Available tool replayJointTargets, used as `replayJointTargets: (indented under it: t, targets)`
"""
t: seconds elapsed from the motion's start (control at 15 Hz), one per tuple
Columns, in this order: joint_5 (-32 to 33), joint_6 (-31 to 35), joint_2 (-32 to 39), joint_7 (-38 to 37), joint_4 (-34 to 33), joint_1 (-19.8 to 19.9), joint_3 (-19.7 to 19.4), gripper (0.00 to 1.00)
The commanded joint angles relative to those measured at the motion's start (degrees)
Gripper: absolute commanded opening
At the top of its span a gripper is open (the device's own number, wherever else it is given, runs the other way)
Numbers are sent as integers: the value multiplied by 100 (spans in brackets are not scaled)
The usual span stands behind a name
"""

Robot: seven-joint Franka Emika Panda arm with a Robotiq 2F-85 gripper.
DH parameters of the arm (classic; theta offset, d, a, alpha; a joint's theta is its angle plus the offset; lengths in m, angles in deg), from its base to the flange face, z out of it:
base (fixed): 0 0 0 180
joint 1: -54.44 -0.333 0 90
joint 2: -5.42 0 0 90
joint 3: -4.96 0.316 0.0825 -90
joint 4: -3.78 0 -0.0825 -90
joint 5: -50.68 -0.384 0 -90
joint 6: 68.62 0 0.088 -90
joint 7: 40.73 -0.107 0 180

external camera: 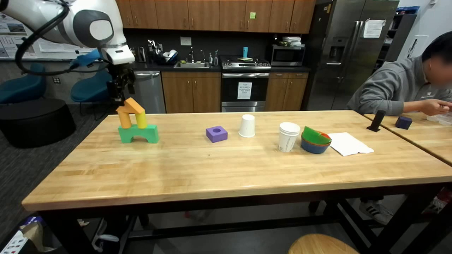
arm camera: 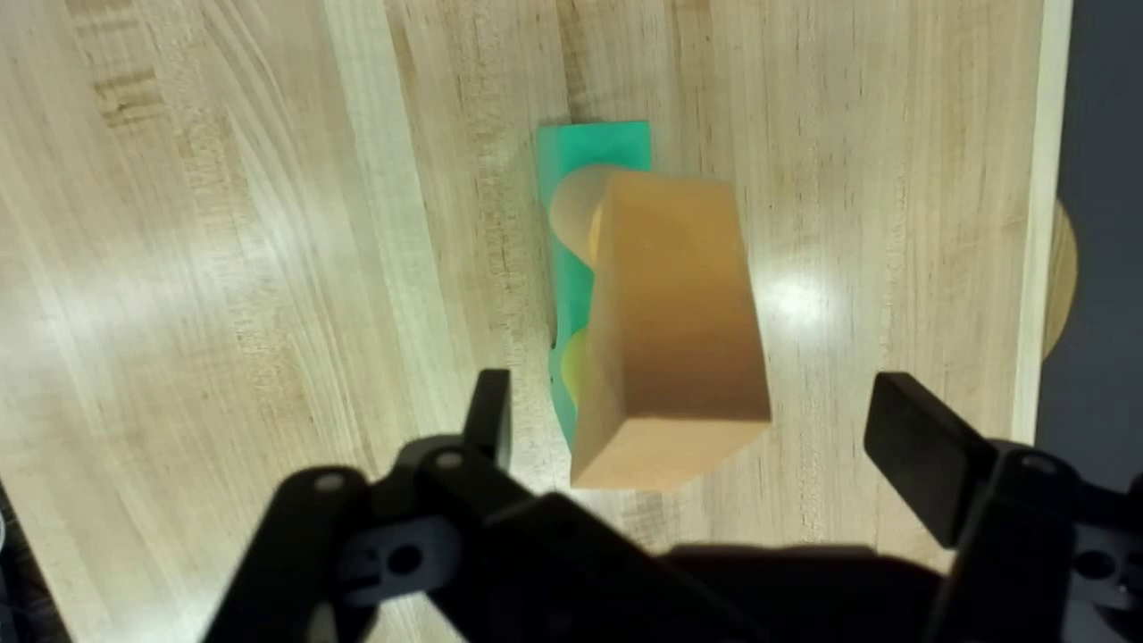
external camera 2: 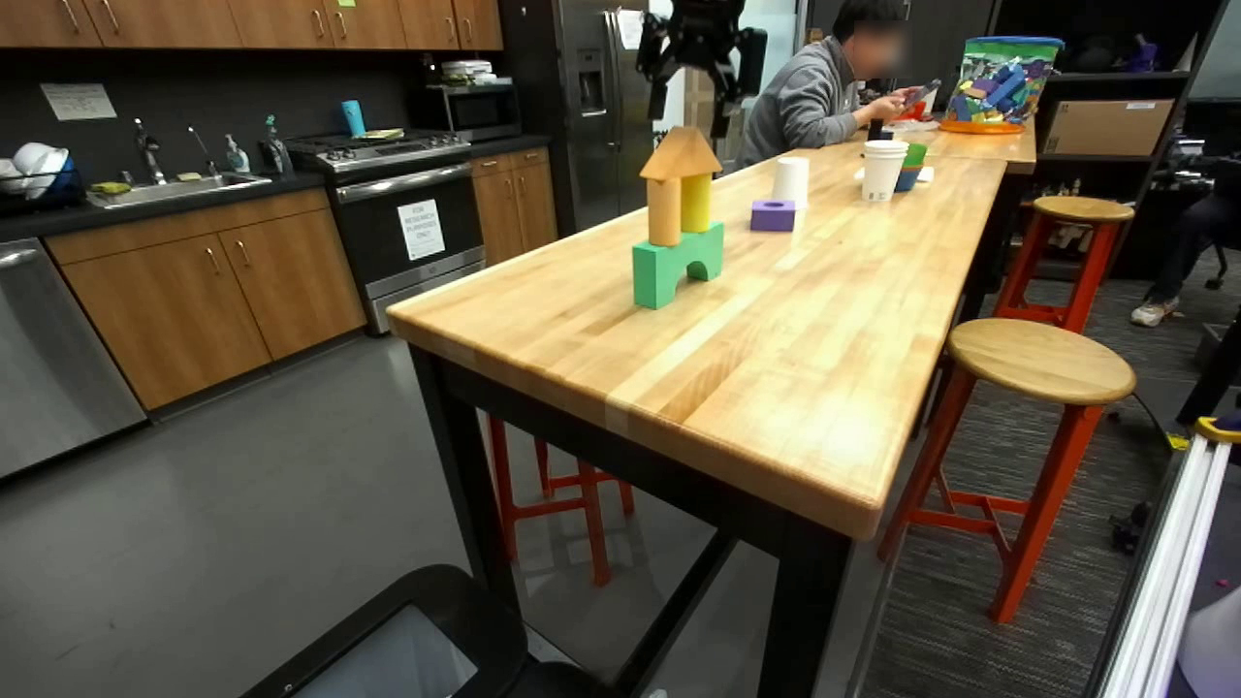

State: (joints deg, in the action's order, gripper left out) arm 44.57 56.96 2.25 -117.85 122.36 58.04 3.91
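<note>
Counter (external camera: pixel 219 165) with spread end effector (external camera 2: pixel 690 111) over block tower (external camera 2: pixel 667 215)

The wooden counter stretches through both exterior views, and a person (external camera: pixel 392 84) in grey leans in beyond the end away from the tower. Over the opposite end reaches the white robot arm (external camera: pixel 93 31), its black end effector pointing down. The two fingers (arm camera: pixel 929 455) are set wide apart; in the wrist view they flank the tower's top, with a gap on either side.

The block tower stands upright on the counter near that same end, just below the end effector. Its base is a green arch block (external camera: pixel 138 130), legs down. Highest sits an orange roof block (external camera: pixel 131 106), ridge upward, borne by an upright orange cylinder (external camera: pixel 124 120) and an upright yellow cylinder (external camera: pixel 141 120).

Farther along lies a white sheet (external camera: pixel 350 144), beside a nest of bowls (external camera: pixel 315 145), blue below and green tilted on top. Stacked white cups (external camera: pixel 289 138) stand just beside the bowls. Between those cups and the tower come an upturned white cup (external camera: pixel 247 126) and a purple block (external camera: pixel 216 134) with a round hole in its top face, the purple block nearer the tower.
</note>
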Motion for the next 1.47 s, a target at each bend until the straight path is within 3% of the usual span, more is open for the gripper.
replayJointTargets:
  t: [0.0,0.93,1.4]
  targets:
    - [127,0,-213,-94,65,-33,1,100]
    - [125,159,-26,-79,-27,-22,1,100]
    - [1103,1158,-618,-663,299,26,63,100]
